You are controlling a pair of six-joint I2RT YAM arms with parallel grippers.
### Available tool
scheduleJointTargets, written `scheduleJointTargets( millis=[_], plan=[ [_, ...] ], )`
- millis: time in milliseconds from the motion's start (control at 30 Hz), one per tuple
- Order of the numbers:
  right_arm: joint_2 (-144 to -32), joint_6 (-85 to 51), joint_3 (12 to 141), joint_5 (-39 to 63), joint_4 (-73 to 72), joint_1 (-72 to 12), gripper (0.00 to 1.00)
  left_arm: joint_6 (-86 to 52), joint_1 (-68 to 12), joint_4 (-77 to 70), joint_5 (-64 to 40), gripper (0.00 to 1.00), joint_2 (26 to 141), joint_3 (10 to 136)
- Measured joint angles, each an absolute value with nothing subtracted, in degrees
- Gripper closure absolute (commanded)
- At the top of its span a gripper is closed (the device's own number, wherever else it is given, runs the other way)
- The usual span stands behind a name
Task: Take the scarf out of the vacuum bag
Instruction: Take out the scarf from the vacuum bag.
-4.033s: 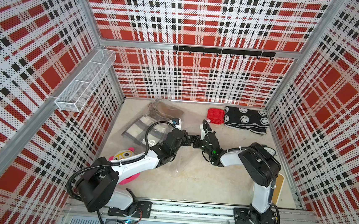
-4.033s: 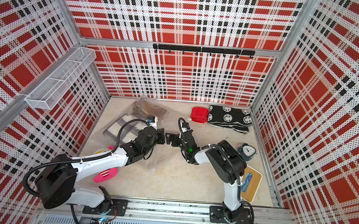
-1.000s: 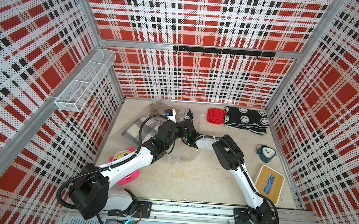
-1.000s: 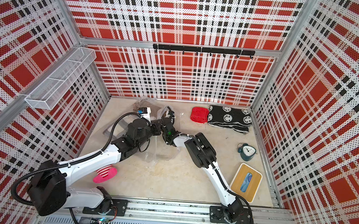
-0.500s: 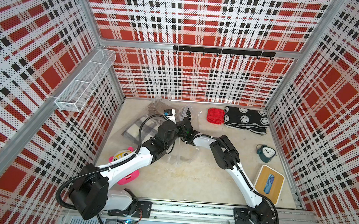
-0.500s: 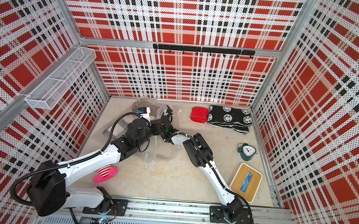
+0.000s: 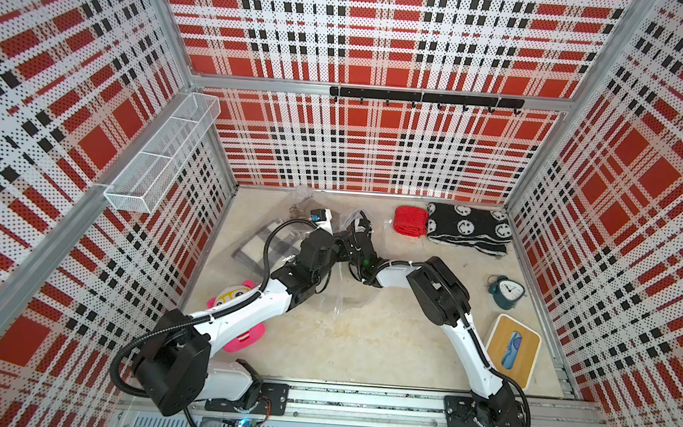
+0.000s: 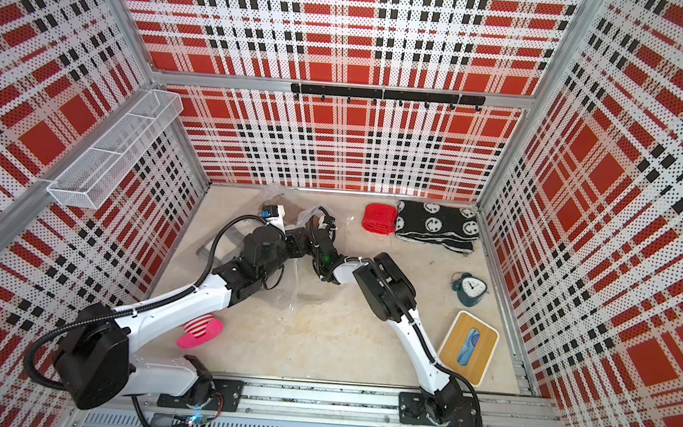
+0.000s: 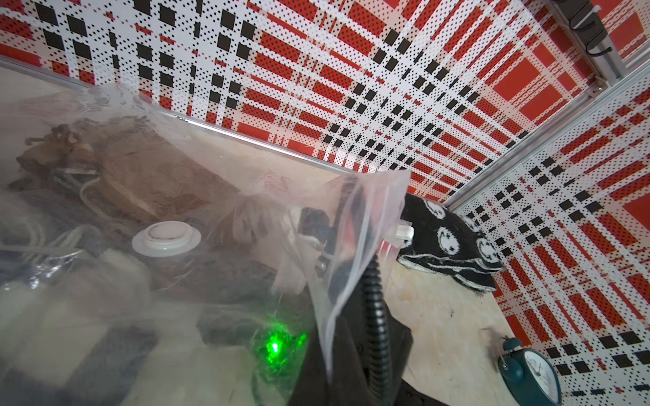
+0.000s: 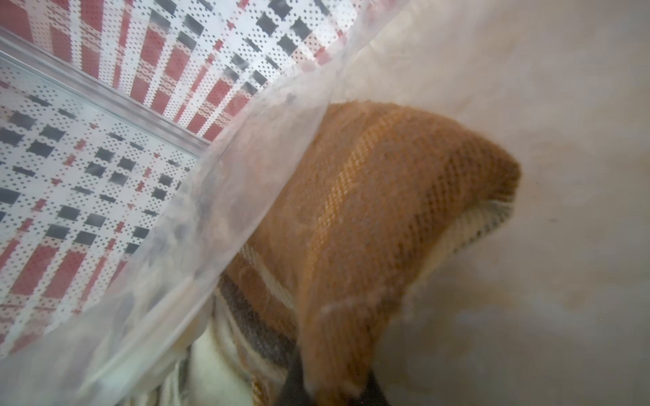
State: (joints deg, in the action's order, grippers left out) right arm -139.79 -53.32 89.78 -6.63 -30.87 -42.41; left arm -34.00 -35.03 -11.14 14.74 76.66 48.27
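Worktop (image 7: 363, 341) is carrying the vacuum bag (image 9: 197, 175) at its far left with the scarf (image 10: 387, 197) inside, so with your right hand (image 10: 334, 386) clamping the orange fold and your left hand (image 7: 339, 247) seemingly pinching the bag's mouth, be drawing rightward slowly, anchoring the plastic.

No legible text, brand or number in any of these views. Closest thing to a sign: white smiley faces knitted into the black cloth (image 7: 468, 229), visible in both top views and the left wrist view. Teal alarm clock (image 7: 506, 293) has a white dial with hands and marks, but any numerals are too small to read from the top and blurred at the wrist. Pink toy (image 7: 230, 297) has a cartoon face, lettering not discernible.
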Motion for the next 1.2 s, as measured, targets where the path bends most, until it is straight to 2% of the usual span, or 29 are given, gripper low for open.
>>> scheduleJointTargets(
  millis=[633,967,1200],
  plan=[
    [-124.77,-49.15,67.79,-8.25,-35.57,-44.6,1.0,-32.91,-35.77,-11.03,17.5,1.0,77.08,48.27],
    [-120.73,-48.42,60.14,-9.15,-37.58,-44.86,1.0,-32.73,-36.1,-10.96,18.55,1.0,77.1,48.27],
    [-119.94,-47.79,59.53,-8.86,-37.89,-44.88,1.0,-32.71,-36.1,-10.98,18.76,1.0,77.32,48.25]
  ],
)
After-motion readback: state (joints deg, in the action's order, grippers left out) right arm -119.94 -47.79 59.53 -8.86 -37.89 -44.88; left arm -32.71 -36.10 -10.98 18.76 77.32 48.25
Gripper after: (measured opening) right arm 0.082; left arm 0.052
